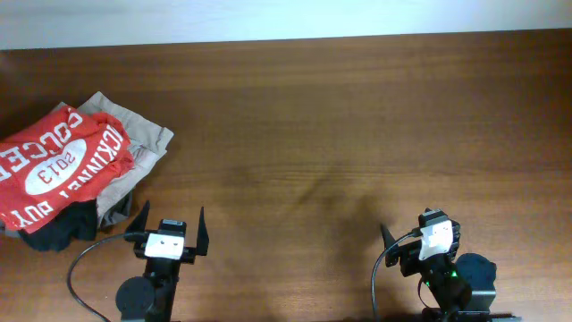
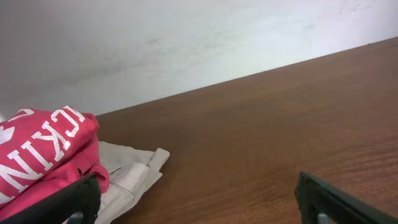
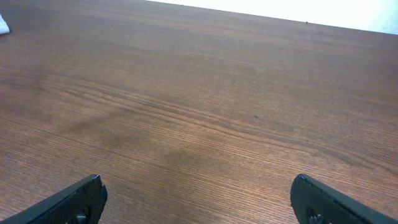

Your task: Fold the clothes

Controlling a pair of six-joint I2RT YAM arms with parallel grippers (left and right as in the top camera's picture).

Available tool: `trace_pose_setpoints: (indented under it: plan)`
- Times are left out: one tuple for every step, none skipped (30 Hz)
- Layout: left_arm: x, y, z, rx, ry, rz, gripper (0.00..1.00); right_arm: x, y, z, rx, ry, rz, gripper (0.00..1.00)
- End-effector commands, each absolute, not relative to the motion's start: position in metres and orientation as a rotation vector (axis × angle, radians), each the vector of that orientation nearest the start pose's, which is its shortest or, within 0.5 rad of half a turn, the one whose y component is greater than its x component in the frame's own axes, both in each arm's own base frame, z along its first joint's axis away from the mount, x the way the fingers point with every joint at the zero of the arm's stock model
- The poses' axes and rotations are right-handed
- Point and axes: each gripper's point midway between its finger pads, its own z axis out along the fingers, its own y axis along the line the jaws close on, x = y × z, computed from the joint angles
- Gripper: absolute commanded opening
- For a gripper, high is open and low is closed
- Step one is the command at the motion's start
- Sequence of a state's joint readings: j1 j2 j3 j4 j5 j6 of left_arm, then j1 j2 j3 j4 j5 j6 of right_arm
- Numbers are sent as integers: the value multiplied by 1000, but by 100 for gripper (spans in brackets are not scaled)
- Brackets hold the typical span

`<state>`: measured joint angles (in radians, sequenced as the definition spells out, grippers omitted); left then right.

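The clothes lie in a crumpled pile at the table's left edge. On top is a red T-shirt [image 1: 58,170] with white lettering; in the left wrist view the red T-shirt [image 2: 43,152] fills the lower left. My left gripper [image 1: 172,217] stands open near the front edge, just right of the pile, and nothing is between its fingers [image 2: 74,202]. Far to the right, my right gripper [image 1: 413,237] is also open over bare wood. Its fingertips [image 3: 78,199] are wide apart and empty.
A beige garment [image 1: 134,134] lies under the red shirt, and this beige garment [image 2: 134,171] reaches toward my left finger. A dark garment [image 1: 54,234] sits at the pile's front. The brown wooden table [image 1: 357,125] stretches right; a pale wall [image 2: 186,37] runs behind it.
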<state>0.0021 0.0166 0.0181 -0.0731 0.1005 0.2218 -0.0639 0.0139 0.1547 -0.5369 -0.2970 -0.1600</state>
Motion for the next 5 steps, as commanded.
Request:
trace_pose_setpoints:
  plan:
    - [245,-17,160,269,1613,101,100,213,39,119,-291,1923,156,99]
    - [245,-17,160,269,1613,101,100,213,39,119,-291,1923,156,99]
    - [245,-17,160,269,1613,101,100,213,39,119,-291,1923,156,99]
    - [245,-17,160,269,1613,101,100,213,39,119,-291,1923,156,99]
    - [245,-17,160,269,1613,101,100,213,39,119,-291,1923,156,99]
